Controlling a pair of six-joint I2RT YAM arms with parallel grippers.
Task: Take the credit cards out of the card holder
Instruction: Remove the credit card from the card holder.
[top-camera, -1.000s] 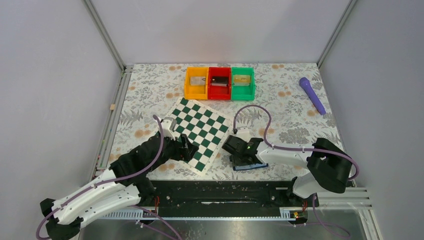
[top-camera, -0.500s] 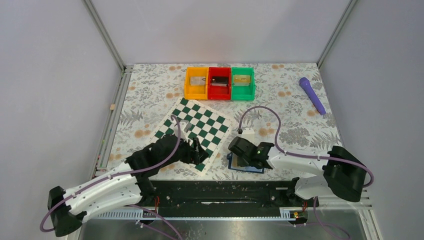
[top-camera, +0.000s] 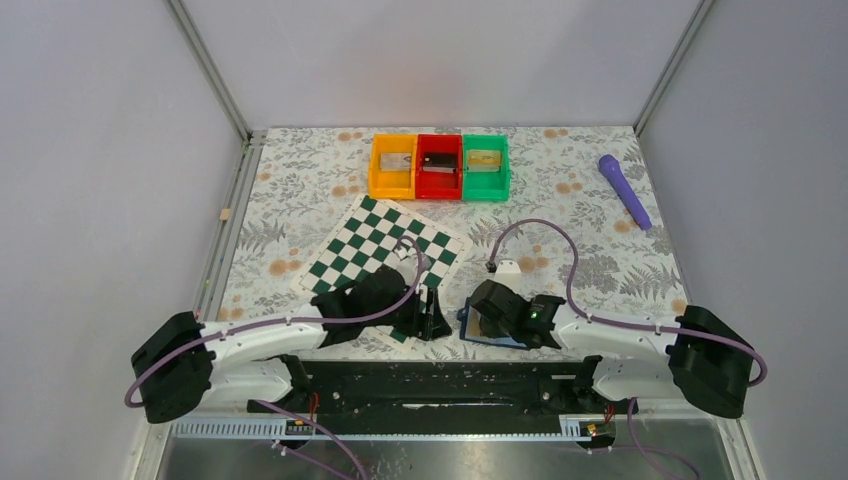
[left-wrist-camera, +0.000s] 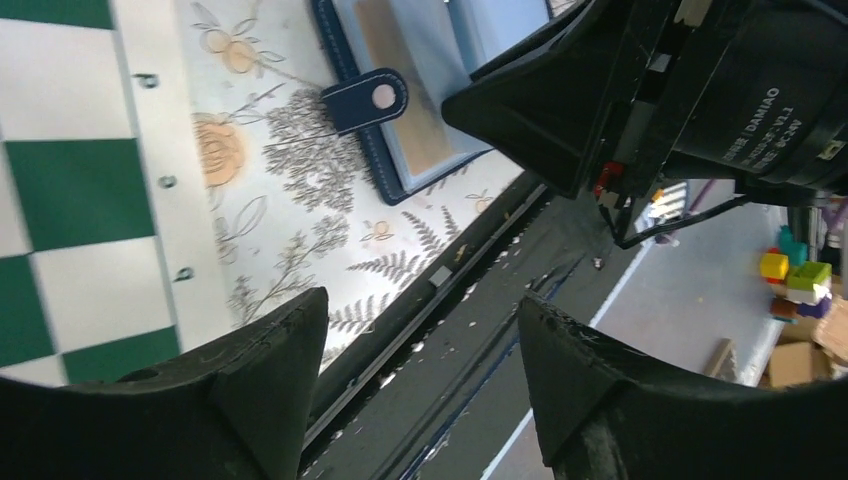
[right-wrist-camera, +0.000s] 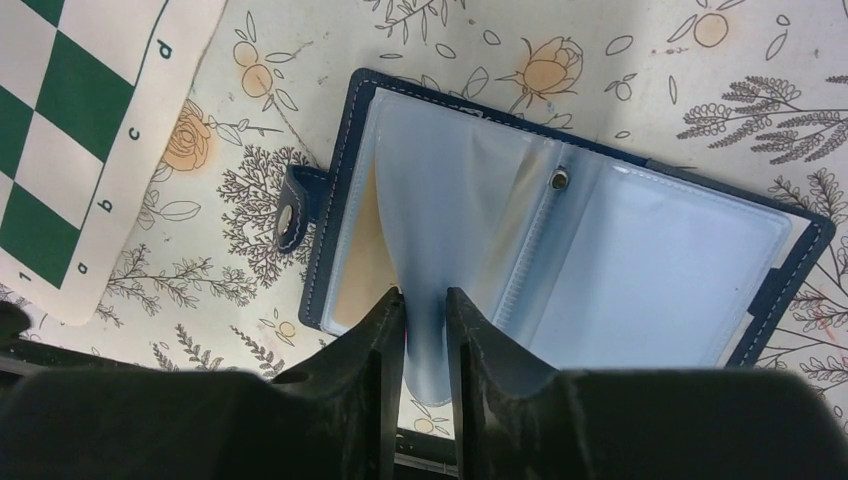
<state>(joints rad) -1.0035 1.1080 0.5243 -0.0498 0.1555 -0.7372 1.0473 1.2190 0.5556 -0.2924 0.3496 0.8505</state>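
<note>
The blue card holder (right-wrist-camera: 610, 250) lies open on the floral cloth near the table's front edge, its snap tab (right-wrist-camera: 293, 210) pointing at the chessboard. My right gripper (right-wrist-camera: 425, 300) is shut on one clear plastic sleeve (right-wrist-camera: 440, 210) of it, lifting that page. A tan credit card (right-wrist-camera: 360, 270) shows in the pocket underneath. In the left wrist view the card holder (left-wrist-camera: 470, 35) and the tan card (left-wrist-camera: 405, 95) lie just ahead of my left gripper (left-wrist-camera: 420, 310), which is open and empty. From above, the left gripper (top-camera: 430, 318) hangs just left of the card holder (top-camera: 468, 328).
A green-and-white chessboard mat (top-camera: 385, 255) lies left of the card holder. Orange (top-camera: 392, 166), red (top-camera: 439, 166) and green (top-camera: 485, 165) bins stand at the back, each holding a card-like item. A purple stick (top-camera: 624, 190) lies at the back right. The black base rail (top-camera: 450, 385) runs along the near edge.
My left arm has swung right off the chessboard to beside the card holder. My right gripper has closed on a plastic sleeve and shifted slightly.
</note>
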